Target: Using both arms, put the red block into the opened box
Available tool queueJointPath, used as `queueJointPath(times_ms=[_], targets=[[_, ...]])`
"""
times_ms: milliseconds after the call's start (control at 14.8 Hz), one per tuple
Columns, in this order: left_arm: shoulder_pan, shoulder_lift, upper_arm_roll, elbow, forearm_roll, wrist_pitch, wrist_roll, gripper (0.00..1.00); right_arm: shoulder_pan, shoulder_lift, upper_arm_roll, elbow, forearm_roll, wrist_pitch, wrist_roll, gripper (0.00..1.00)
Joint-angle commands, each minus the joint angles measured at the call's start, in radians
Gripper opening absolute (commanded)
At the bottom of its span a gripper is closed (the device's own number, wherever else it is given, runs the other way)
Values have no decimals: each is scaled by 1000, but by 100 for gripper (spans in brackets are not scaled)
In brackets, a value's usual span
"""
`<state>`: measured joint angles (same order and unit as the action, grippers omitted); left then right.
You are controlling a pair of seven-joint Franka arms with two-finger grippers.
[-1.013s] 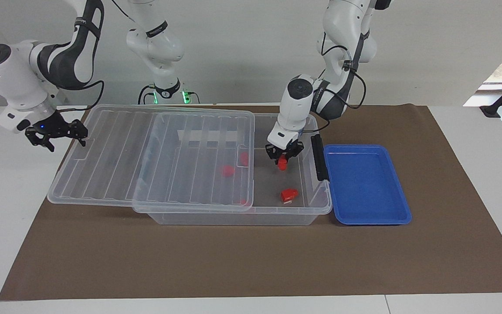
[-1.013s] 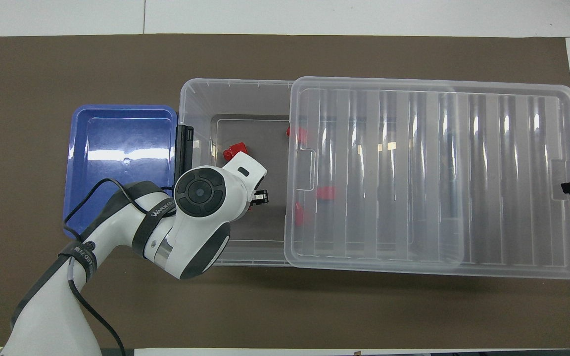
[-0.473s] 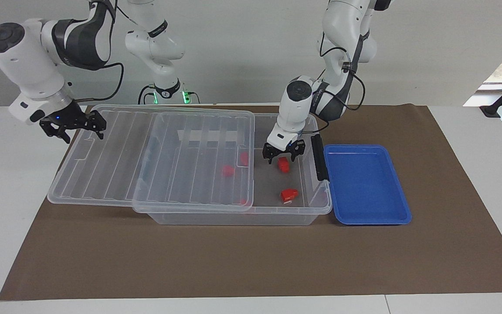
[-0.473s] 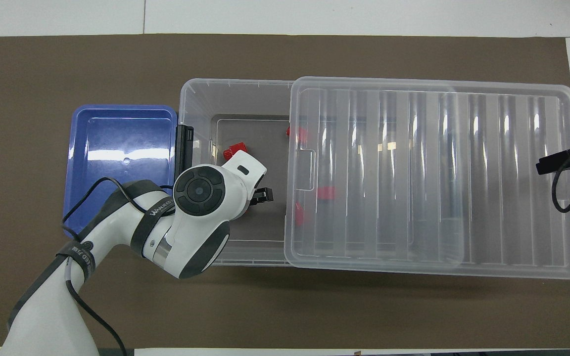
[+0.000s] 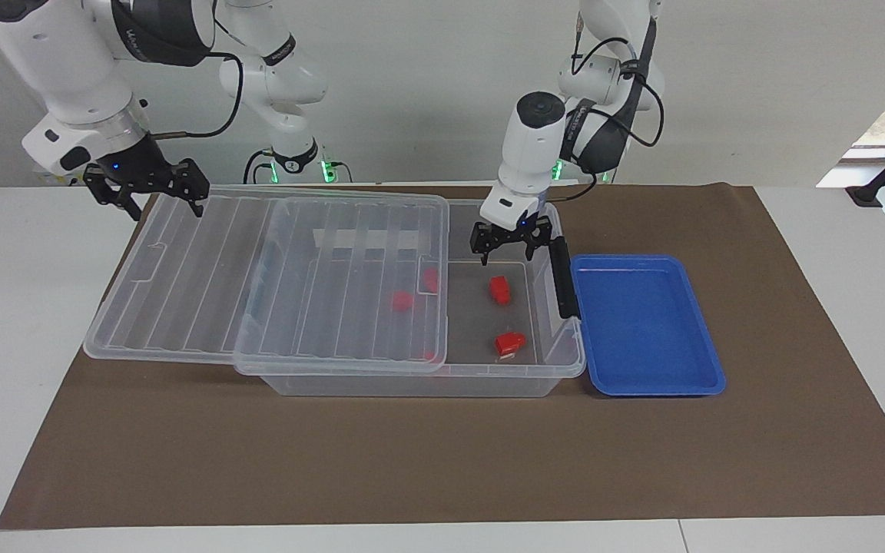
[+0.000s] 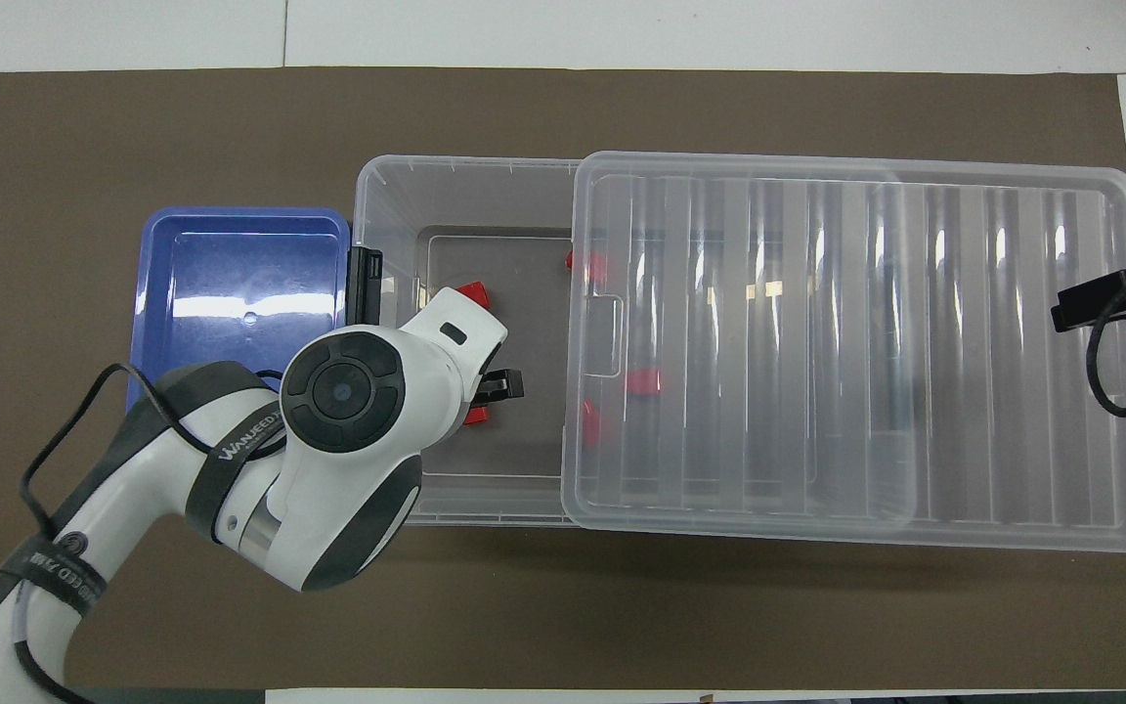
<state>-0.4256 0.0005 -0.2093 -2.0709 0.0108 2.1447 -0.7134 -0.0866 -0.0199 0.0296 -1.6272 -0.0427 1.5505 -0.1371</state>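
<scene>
Across the table, we see the left gripper hanging with fingers apart and empty above the red block, which lies on the floor of the box, while the right gripper hovers spread over the slid-aside lid. From overhead, our left arm hides most of that block, and only the right gripper's tip shows.
</scene>
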Motion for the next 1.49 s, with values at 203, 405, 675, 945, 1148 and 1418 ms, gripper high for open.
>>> queueJointPath(times_ms=[203,405,675,945,1148,1418], targets=[[148,-137,7,-2,12,-146,190,100,24,11,16,18,14,-20,67,100],[247,-126,7,89,9,-241,337,100,16,9,16,15,14,-29,67,100],[358,-91,8,217,1,-327,449,100,18,6,16,13,14,-29,67,100],[439,-50,8,382,1,-477,595,100,18,6,16,13,14,-32,67,100],[478,-50,10,426,1,-546,638,100,21,-3,16,7,14,-36,68,100],[484,-60,11,413,1,-569,637,100,21,-3,16,6,14,-35,67,100]])
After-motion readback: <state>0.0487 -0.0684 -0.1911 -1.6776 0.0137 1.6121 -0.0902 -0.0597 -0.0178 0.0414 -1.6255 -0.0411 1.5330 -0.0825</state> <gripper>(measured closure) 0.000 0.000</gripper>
